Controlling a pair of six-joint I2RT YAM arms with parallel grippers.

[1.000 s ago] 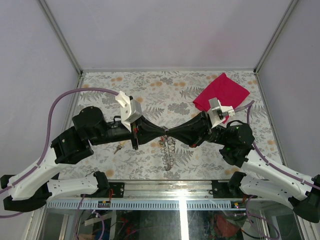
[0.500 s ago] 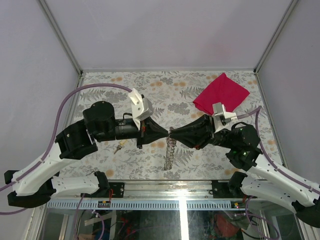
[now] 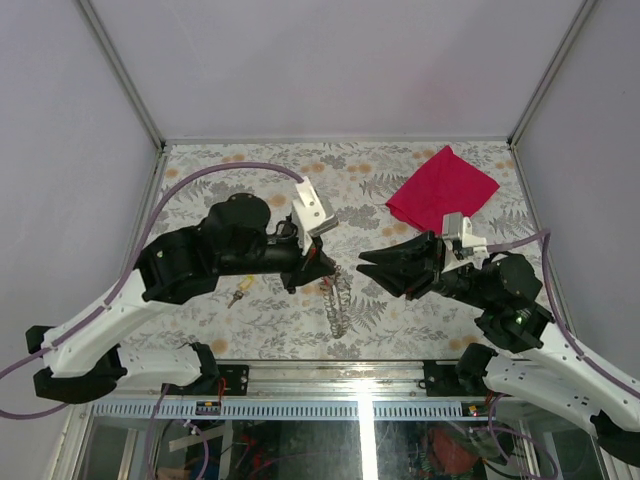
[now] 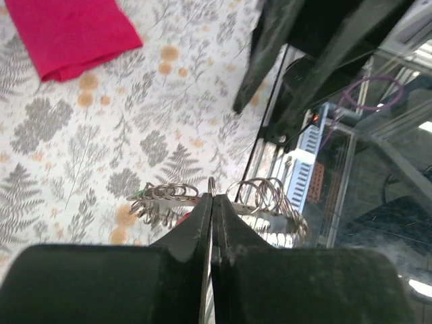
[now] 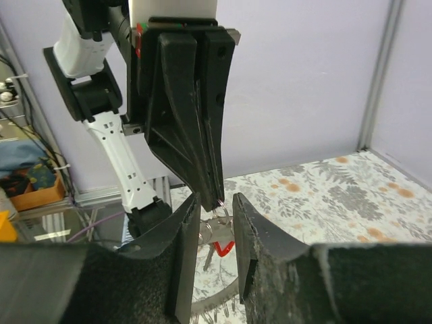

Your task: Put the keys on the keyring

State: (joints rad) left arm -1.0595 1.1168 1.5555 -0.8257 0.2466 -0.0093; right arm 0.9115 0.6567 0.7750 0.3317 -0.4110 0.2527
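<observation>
The right hand [image 3: 365, 266] has drawn back, open, from the left hand [image 3: 327, 270], which stays closed on the keyring [image 3: 338, 300] hanging above the flowered table [image 3: 350, 190], where a yellow key [image 3: 238, 296] lies; pale walls [image 3: 330, 70] stand around.

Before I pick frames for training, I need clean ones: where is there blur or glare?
Top external: evenly lit, sharp, glare stripe on the near glass. Left wrist: left gripper soft and dark, keyring crisp, glare lower right. Right wrist: right gripper blurred, left arm sharp.
</observation>
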